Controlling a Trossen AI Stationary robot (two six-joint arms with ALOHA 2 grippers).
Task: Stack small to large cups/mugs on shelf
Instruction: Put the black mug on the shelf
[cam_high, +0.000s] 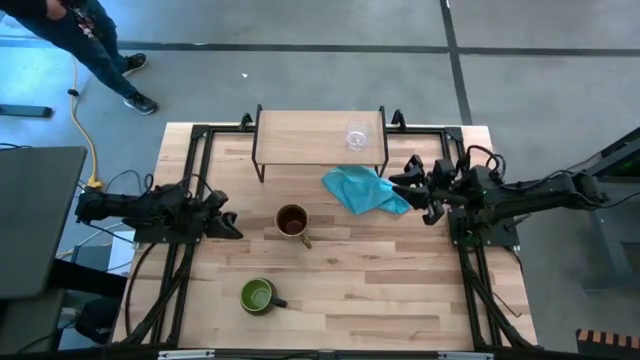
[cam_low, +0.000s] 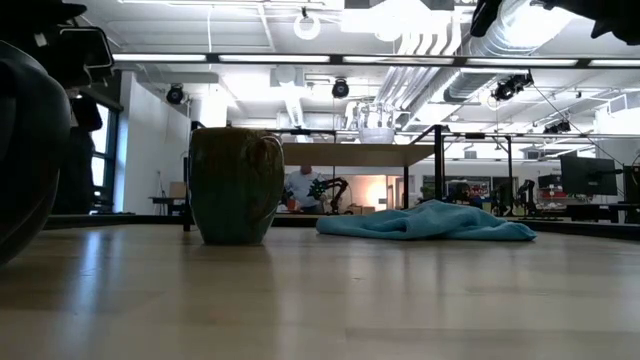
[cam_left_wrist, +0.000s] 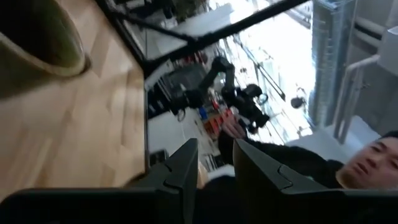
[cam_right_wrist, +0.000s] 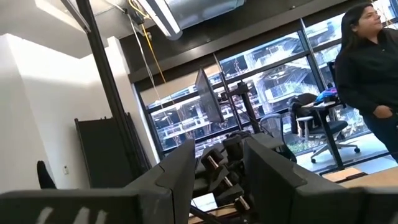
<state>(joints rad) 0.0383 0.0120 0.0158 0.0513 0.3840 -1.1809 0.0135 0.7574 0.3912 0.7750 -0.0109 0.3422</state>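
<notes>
The table (cam_high: 400, 280) carries the shelf (cam_high: 300, 135) at its far edge, well beyond both tools. A teal cloth (cam_high: 362, 190) lies just beside the right tool (cam_high: 408, 185), fingers apart, nothing held. Tan mug (cam_high: 292, 221) sits near the left tool (cam_high: 230, 224), fingers slightly apart and empty; the green-lined mug (cam_high: 258, 296) sits nearer the front. Glass cup (cam_high: 357, 136) is on the shelf.

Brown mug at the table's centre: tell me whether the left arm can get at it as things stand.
Probably yes. The left gripper is empty, and only bare tabletop separates it from the brown mug; the blue cloth lies on the mug's far side.
</notes>
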